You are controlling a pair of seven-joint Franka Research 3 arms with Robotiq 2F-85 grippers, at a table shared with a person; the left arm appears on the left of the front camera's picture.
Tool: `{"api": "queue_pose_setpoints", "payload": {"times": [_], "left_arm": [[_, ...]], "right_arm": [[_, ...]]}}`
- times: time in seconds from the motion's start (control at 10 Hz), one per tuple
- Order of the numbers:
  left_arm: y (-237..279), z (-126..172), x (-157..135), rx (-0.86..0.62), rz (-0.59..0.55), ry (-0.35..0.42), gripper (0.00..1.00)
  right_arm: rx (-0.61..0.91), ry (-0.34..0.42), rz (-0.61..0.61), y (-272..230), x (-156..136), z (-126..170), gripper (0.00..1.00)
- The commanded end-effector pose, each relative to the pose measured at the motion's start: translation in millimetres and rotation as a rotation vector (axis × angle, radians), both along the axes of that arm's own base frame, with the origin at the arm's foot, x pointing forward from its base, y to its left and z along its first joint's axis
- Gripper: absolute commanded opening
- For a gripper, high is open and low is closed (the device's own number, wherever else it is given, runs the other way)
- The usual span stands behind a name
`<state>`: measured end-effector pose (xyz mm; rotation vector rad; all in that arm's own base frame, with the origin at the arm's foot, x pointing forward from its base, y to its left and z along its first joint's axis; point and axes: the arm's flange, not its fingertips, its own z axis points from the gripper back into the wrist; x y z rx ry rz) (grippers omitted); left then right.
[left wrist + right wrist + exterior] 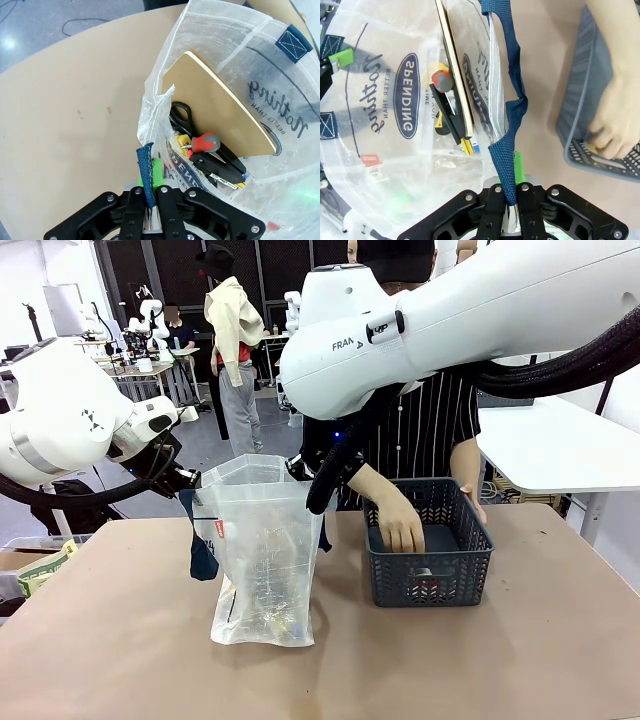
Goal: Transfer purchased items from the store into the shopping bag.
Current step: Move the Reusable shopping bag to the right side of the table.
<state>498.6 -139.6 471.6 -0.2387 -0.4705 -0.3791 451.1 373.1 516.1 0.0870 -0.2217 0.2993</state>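
The shopping bag stands just left of the middle in the front picture, on the brown table. The grey basket sits to its right, near it but not touching.

The bag is thin, soft and floppy. I think it would sag shut if nobody held it. The plastic looks slippery, so the 2 navy straps are the best place to hold. The left gripper, at the bottom of its own picture, is pinched tight on 1 strap. The right gripper, at the bottom of its picture, is pinched tight on the other strap. The 2 grippers hold the top of the bag open.

I count at least 5 things in the bag:
- 1 flat tan board, which looks stiff
- 1 pair of black scissors
- 1 tool with a red and grey handle
- 1 long black pack
- at least 1 yellow thing

They look small and light. The scissors could poke the soft plastic.

1 person's hand reaches into the basket. 1 dark thing with red on it lies low at the front. More may hide behind the wall.
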Motion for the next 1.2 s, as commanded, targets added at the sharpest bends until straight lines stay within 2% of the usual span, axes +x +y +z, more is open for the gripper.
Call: {"api": "queue_pose_setpoints", "payload": {"times": [0.0,1.1], "left_arm": [[1.8,1.8,2.7,0.002,0.001,0.005,0.00],[1.8,1.8,2.7,0.002,0.001,0.005,0.00]], "right_arm": [[0.000,-0.003,-0.003,-1.5,-0.5,1.9,0.00],[0.000,-0.003,-0.003,-1.5,-0.5,1.9,0.00]]}}
